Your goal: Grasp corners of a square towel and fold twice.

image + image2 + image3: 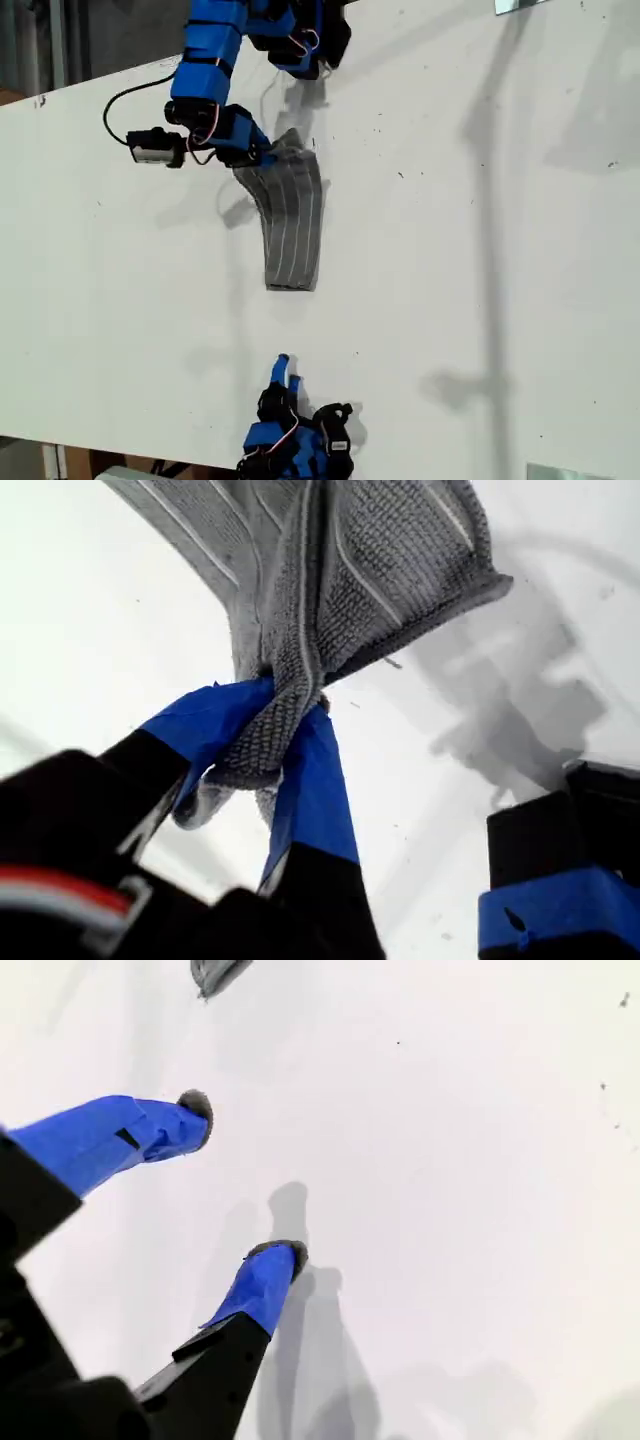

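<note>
While first pincer point(270, 750) clamps bunched towel point(292, 215) corner for folding, second pincer point(245, 1185) hovers wide, empty, over bare counter point(480, 250).

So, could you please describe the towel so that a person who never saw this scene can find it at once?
Look at the white table in the exterior view. Near its middle lies a long, narrow bundle, the towel, stretching down from the upper arm. It is grey with thin white stripes, the only cloth there, and its upper end is pinched in my first pincer.
</note>
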Action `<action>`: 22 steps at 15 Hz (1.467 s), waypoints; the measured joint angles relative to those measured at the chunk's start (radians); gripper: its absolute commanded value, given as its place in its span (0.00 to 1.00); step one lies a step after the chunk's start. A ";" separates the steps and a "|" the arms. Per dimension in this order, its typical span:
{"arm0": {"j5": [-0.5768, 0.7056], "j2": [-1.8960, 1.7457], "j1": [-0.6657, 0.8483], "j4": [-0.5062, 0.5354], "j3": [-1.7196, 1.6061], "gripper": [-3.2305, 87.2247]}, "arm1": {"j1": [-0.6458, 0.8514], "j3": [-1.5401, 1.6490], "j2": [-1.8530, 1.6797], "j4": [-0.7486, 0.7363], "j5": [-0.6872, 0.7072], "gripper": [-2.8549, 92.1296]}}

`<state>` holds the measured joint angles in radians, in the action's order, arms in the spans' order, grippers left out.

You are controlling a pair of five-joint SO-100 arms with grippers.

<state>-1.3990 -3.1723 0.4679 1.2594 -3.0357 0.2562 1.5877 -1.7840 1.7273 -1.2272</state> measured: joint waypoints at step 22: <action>0.006 -0.015 0.006 -0.002 -0.011 0.30 | -0.097 -0.632 0.555 -0.430 0.520 0.03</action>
<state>-1.3929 -3.1876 0.4740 1.2579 -3.0465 0.1595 0.9557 -1.2287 1.2977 -0.7072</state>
